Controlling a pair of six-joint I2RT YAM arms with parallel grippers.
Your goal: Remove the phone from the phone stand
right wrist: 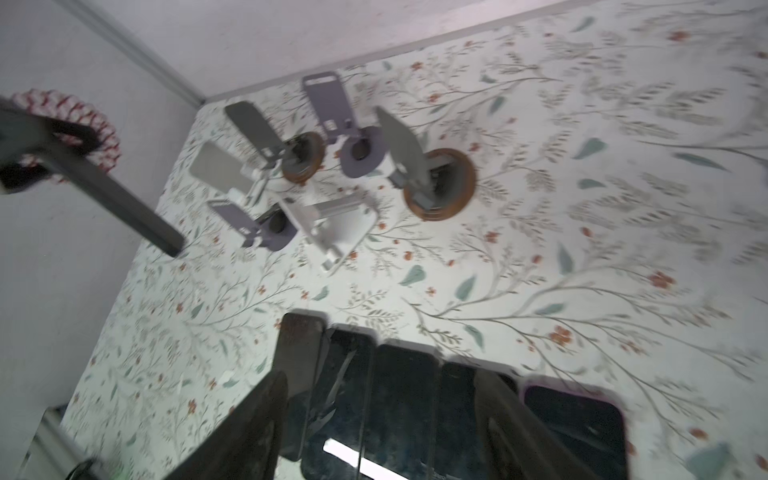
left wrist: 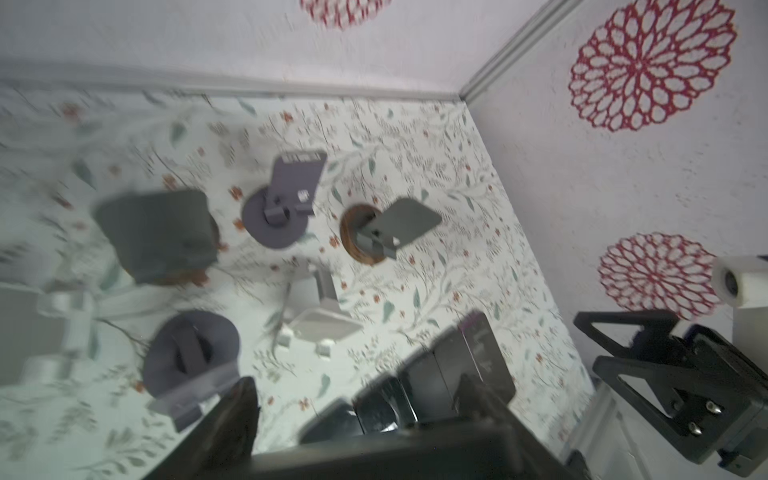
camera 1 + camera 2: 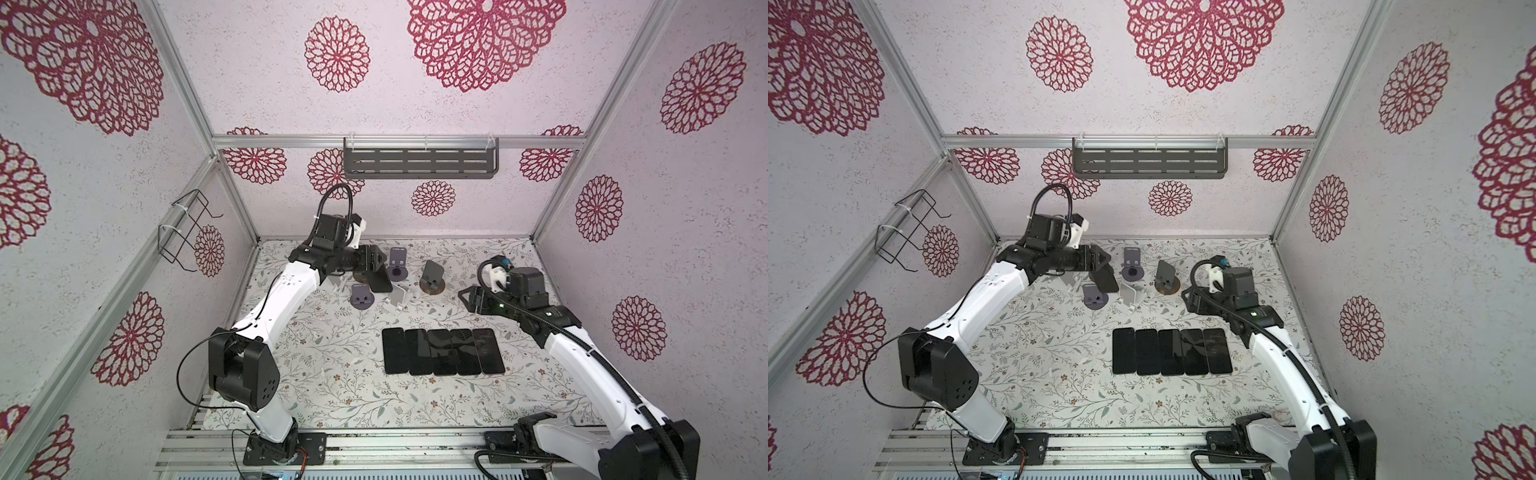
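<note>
A dark phone (image 3: pixel 380 282) is held near a wood-based phone stand (image 3: pixel 360 276) at the back of the table, also visible in a top view (image 3: pixel 1109 281). In the left wrist view the phone (image 2: pixel 158 232) is blurred and lies between the fingers. My left gripper (image 3: pixel 379 260) holds the phone between its fingers (image 2: pixel 237 415). My right gripper (image 3: pixel 468 297) hangs open over the table to the right of the stands, nothing held. In the right wrist view the phone (image 1: pixel 249 124) slants in the left gripper.
Several dark phones (image 3: pixel 442 351) lie flat in a row mid-table. Around the stand near the held phone are two purple stands (image 3: pixel 397 266) (image 3: pixel 362 296), a white stand (image 3: pixel 397 299) and a wood-based stand (image 3: pixel 432 279), all without phones. A grey shelf (image 3: pixel 419 162) hangs on the back wall.
</note>
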